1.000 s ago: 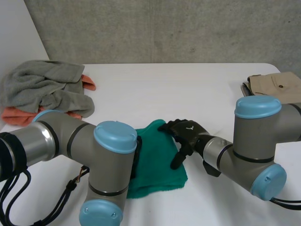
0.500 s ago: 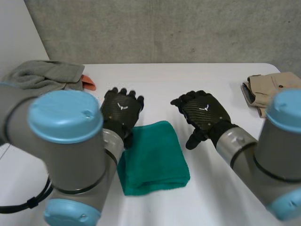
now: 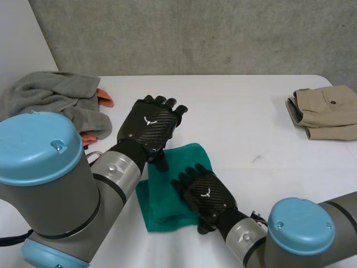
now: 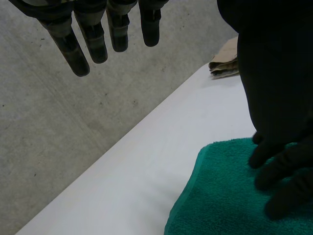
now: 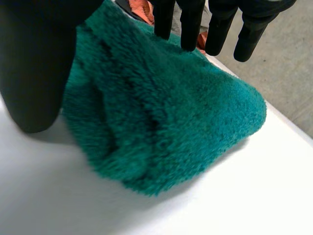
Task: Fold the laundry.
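Two black robot hands work over one green towel (image 3: pixel 187 159), folded into a thick, fluffy rectangle near the front of the white counter (image 3: pixel 245 111). The left hand (image 3: pixel 149 124) is released, its fingers (image 4: pixel 93 36) straight and spread in the air above the towel's far left corner and grasping nothing, while its thumb reaches down to the towel's edge. The right hand (image 3: pixel 205 192) is likewise unclenched, its straight fingers (image 5: pixel 190 24) laid out over the near right part of the towel and its thumb down beside the plush pile. At the far left of the counter lies one rumpled grey towel (image 3: pixel 53 95) heaped over an orange cloth (image 3: pixel 104 99); at the far right sits one neatly folded beige garment (image 3: pixel 326 106) with a buttoned pocket
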Available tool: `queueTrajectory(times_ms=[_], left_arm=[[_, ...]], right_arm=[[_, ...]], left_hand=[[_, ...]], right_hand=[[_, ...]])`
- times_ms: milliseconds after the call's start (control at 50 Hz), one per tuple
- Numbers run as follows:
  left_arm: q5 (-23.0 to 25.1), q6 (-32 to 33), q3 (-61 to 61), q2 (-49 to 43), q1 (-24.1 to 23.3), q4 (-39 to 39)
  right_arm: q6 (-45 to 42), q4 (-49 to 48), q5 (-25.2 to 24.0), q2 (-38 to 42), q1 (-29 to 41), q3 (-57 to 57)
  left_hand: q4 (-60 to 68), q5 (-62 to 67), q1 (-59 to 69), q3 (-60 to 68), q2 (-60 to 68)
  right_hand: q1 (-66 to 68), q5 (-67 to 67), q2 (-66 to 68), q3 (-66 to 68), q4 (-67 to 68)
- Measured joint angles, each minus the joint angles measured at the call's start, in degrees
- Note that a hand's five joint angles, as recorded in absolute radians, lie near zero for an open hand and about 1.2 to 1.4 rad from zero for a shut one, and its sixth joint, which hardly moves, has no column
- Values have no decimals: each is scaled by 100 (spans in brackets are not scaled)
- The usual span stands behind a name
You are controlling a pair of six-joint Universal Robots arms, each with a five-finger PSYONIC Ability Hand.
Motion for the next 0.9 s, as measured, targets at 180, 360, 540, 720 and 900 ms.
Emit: queueTrajectory(times_ms=[180, 360, 540, 720, 900], left_arm=[[-9, 0, 5, -4, 8, -2], [-13, 5, 2, 6, 26, -2], [-10, 11, 6, 49, 20, -2], [158, 5, 59, 147, -9, 3], [650, -196, 193, 413, 7, 165]], right_arm=[[-162, -270, 222, 336, -2, -417], [-119, -239, 269, 542, -4, -864], [-59, -222, 217, 809, -7, -1388], [-23, -256, 302, 637, -203, -2022], [191, -282, 94, 330, -1413, -3285]], left_hand=[[0, 0, 0, 0, 0], [0, 0, 0, 0, 0], [0, 0, 0, 0, 0], [0, 0, 0, 0, 0], [0, 0, 0, 0, 0]], right_hand=[[518, 255, 471, 643, 610], [518, 675, 472, 644, 613], [4264, 4424, 4691, 4571, 4567], [4425, 4899, 5118, 5132, 5302], [4425, 4899, 5118, 5168, 5373]])
